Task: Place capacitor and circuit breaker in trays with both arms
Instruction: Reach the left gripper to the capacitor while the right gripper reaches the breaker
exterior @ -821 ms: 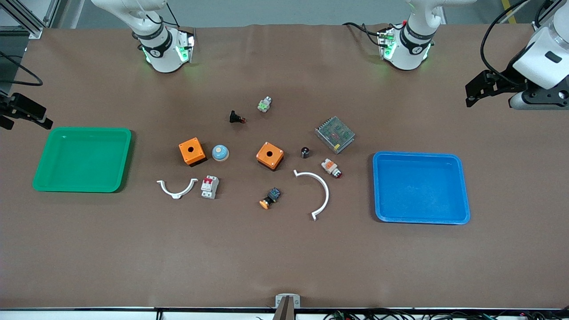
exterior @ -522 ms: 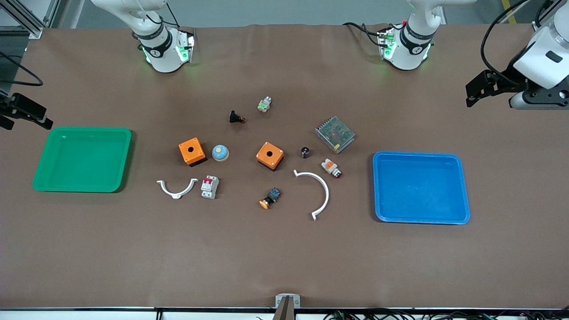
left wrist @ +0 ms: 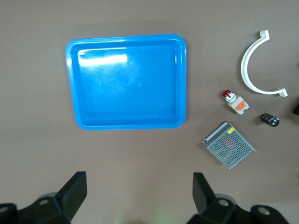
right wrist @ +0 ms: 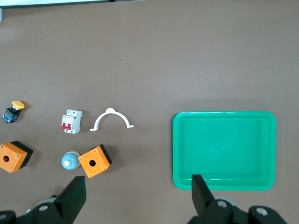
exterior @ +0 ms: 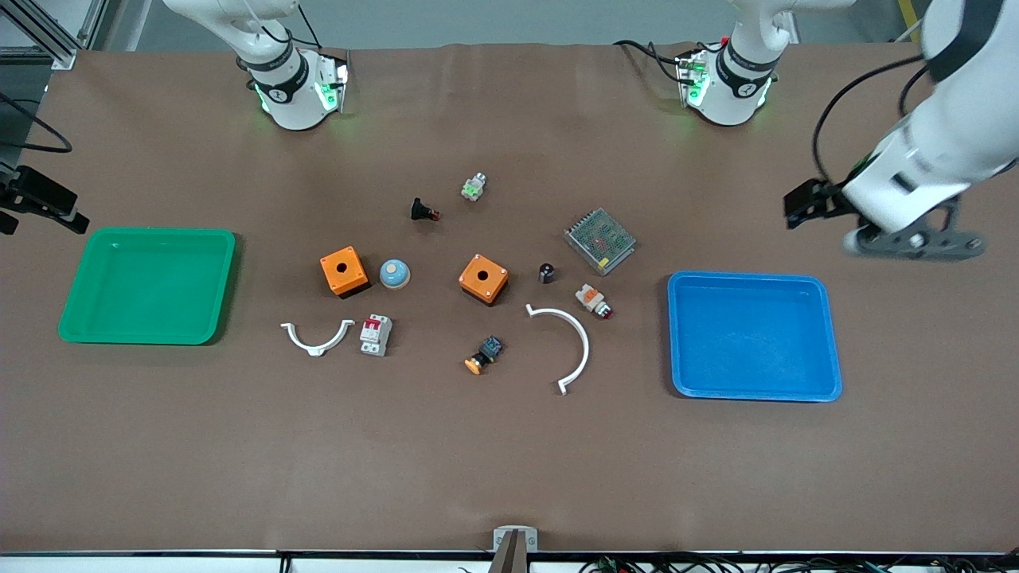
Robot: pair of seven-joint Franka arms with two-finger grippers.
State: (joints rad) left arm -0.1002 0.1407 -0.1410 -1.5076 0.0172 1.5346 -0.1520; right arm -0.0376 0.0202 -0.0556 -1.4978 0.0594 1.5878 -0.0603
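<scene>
The capacitor (exterior: 547,272), a tiny black cylinder, lies beside an orange box (exterior: 483,278); it also shows in the left wrist view (left wrist: 269,119). The circuit breaker (exterior: 375,334), white with red switches, lies next to a white curved bracket (exterior: 317,338); it also shows in the right wrist view (right wrist: 71,121). My left gripper (left wrist: 138,193) is open and empty, high over bare table beside the blue tray (left wrist: 126,81); its hand shows in the front view (exterior: 903,207). My right gripper (right wrist: 138,198) is open and empty, high over bare table beside the green tray (right wrist: 224,149).
The blue tray (exterior: 752,334) and the green tray (exterior: 147,286) are empty. A second orange box (exterior: 344,270), a blue dome button (exterior: 394,274), a grey mesh unit (exterior: 600,240), a large white bracket (exterior: 573,350) and several push-buttons lie mid-table.
The left arm has swung in from the table's end toward the blue tray. The right arm has hardly moved. Nothing on the table has moved.
</scene>
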